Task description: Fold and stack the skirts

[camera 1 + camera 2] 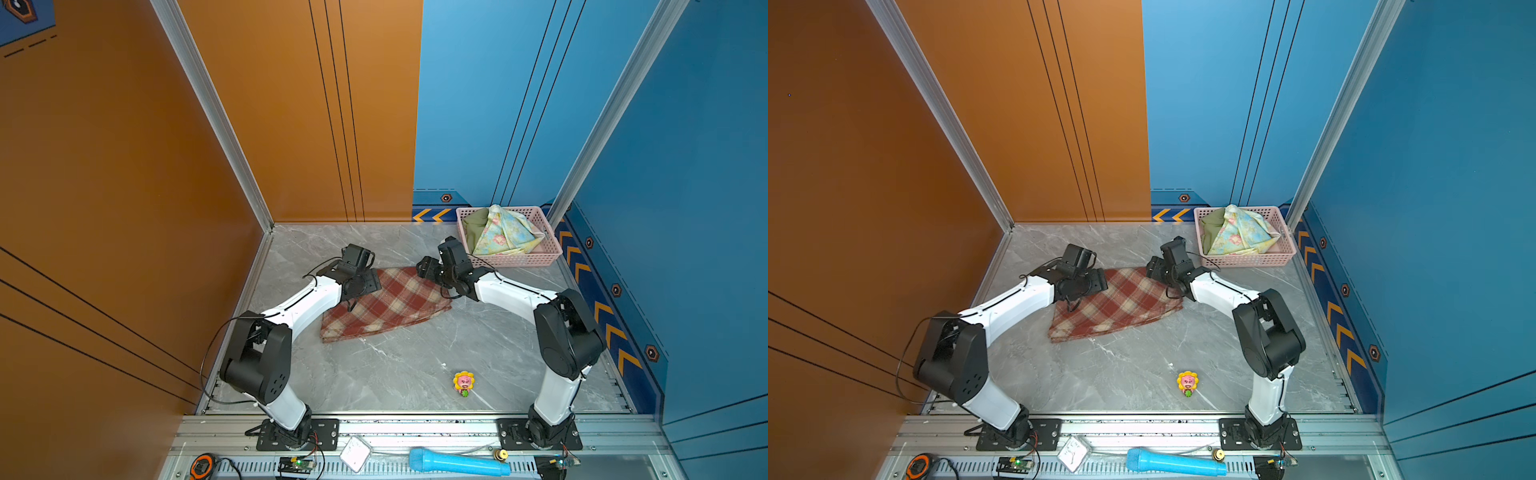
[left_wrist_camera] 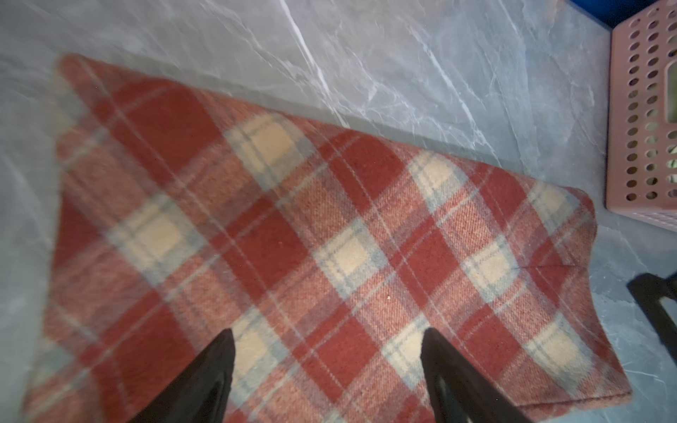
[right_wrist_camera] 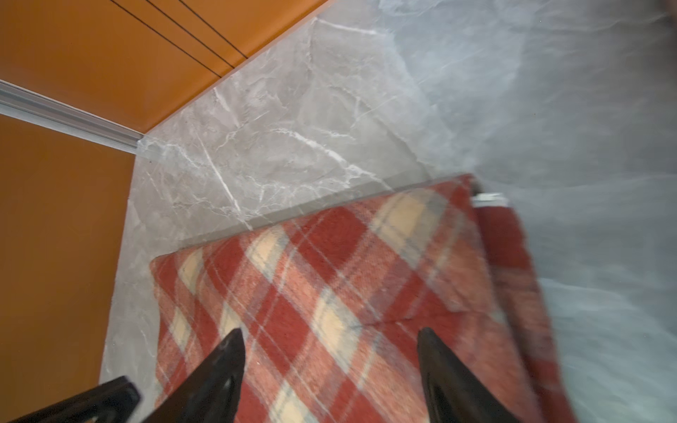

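Left gripper and right gripper hover with fingers spread, gripping nothing, over the folded plaid skirt mid-way across the worktop; I see the floral skirt and olive skirt in the pink basket, far right corner.

The worktop is grey marble with white veins. At its middle the plaid skirt is red and cream, crossed by thin grey-blue lines. In the far right corner the basket is pale pink and dotted with holes. Inside it, the olive skirt is plain green and the floral skirt pastel yellow and blue with pink flowers. Near the front edge a toy shows yellow petals and a pink face.
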